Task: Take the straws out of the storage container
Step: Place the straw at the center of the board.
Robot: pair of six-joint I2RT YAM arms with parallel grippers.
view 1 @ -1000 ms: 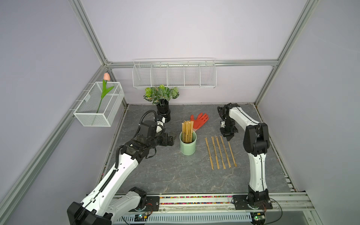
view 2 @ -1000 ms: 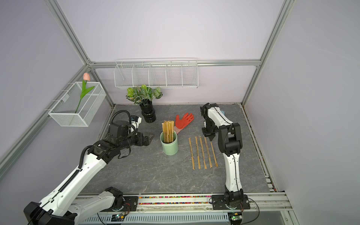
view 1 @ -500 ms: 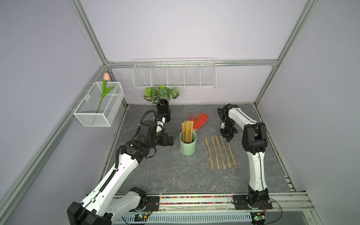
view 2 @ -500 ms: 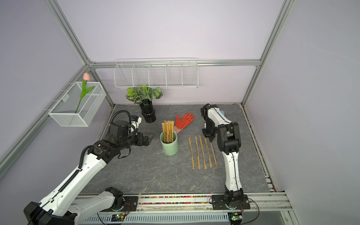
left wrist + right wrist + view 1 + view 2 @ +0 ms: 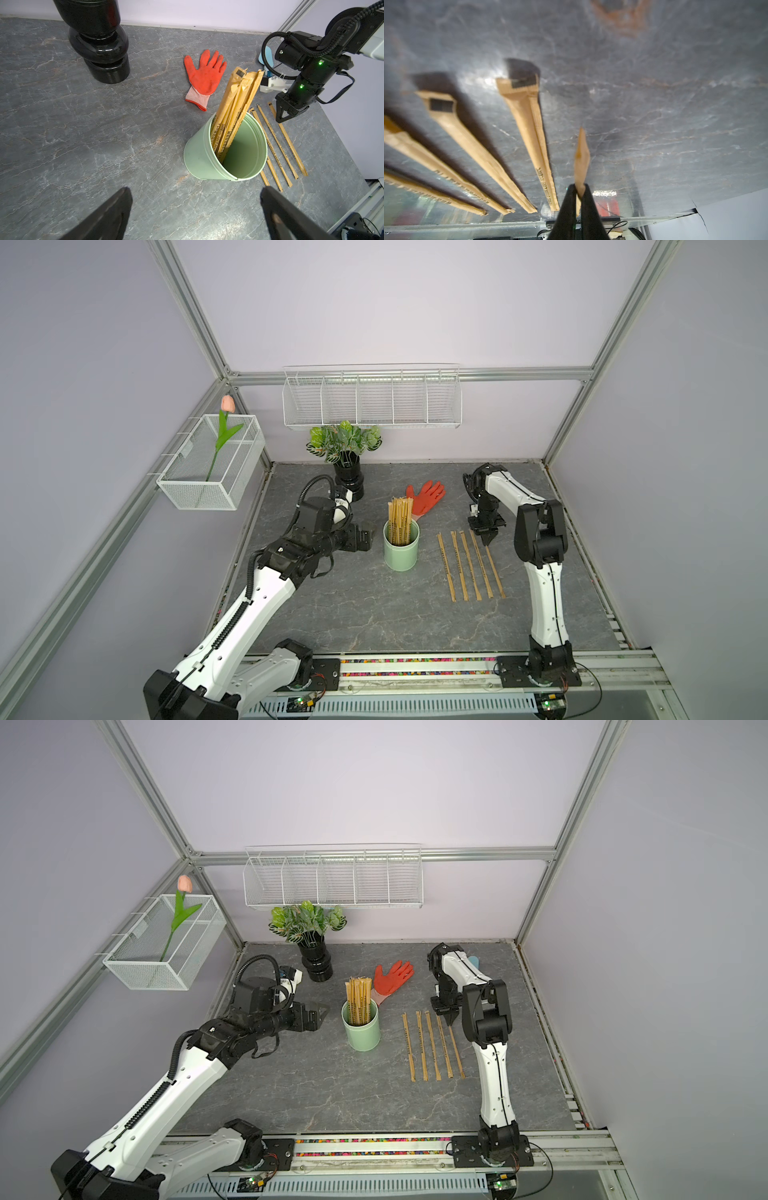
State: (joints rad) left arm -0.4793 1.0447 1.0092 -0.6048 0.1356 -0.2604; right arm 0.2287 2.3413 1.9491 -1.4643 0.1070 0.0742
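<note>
**While Setting Down Straw Five**

While apparently finishing a placement, clamping the right gripper (image 5: 487, 539) shut on the tip of a paper-wrapped straw (image 5: 581, 158), and resting that straw on the grey surface (image 5: 353, 614) just beside four laid-out straws (image 5: 461, 568), all roughly parallel. Holding the left gripper (image 5: 195, 190) spread wide and empty, near the mint-green cup (image 5: 401, 556) on the side away from the row, touching nothing. Leaving the bulk of the job undone, judging by the thick bundle of straws (image 5: 234, 108) standing in that upright cup mid-surface, leaning on its rim and poking well above it.

Calling next, probably, for parting the right jaws and lifting straight up, so as not to be dragging the paper or nudging the neighbours. Then calling for swinging back over the cup and nipping a single straw near its top. Possibly calling too for steadying the cup with the left gripper, it looking light and easy to tip.
</note>
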